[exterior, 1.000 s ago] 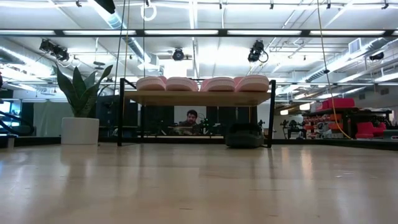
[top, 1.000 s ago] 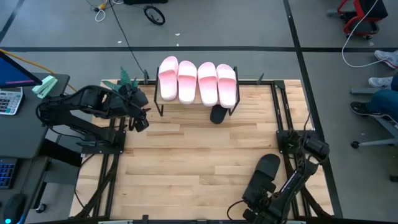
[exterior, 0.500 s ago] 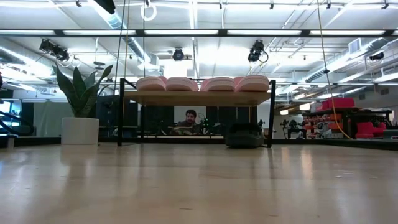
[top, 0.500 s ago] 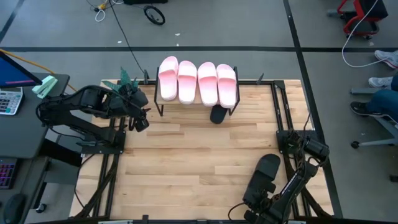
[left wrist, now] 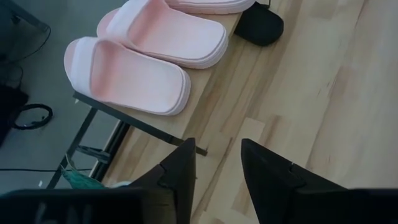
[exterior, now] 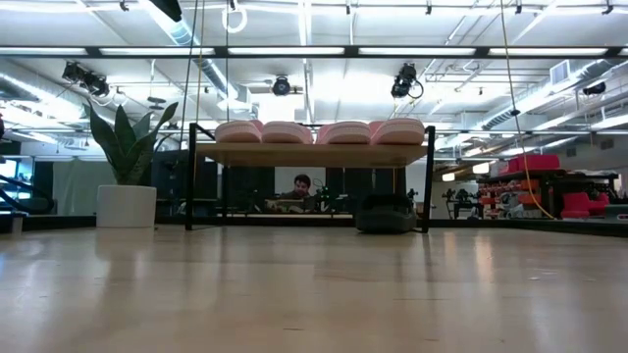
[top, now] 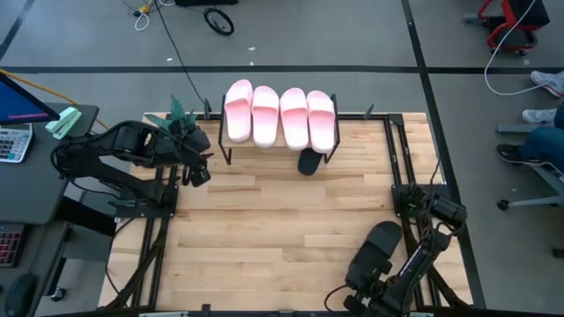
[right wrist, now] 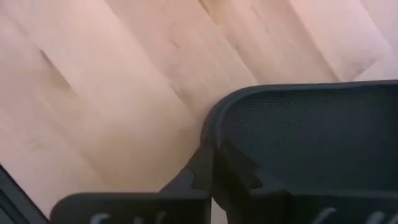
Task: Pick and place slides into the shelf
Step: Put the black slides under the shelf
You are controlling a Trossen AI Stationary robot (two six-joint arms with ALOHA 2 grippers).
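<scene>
- Closing within the last second, the right tool now pinches the rim of the last black slide at the table's near edge; lifting toward the shelf looks next
- left tool waits spread beside the shelf

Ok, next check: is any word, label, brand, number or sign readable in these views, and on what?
None is readable.
Pink slides and black slide: no brand or print shows.
Calculator at the high view's left edge: keys too small to read.
Blue screen above it: nothing legible.
</scene>
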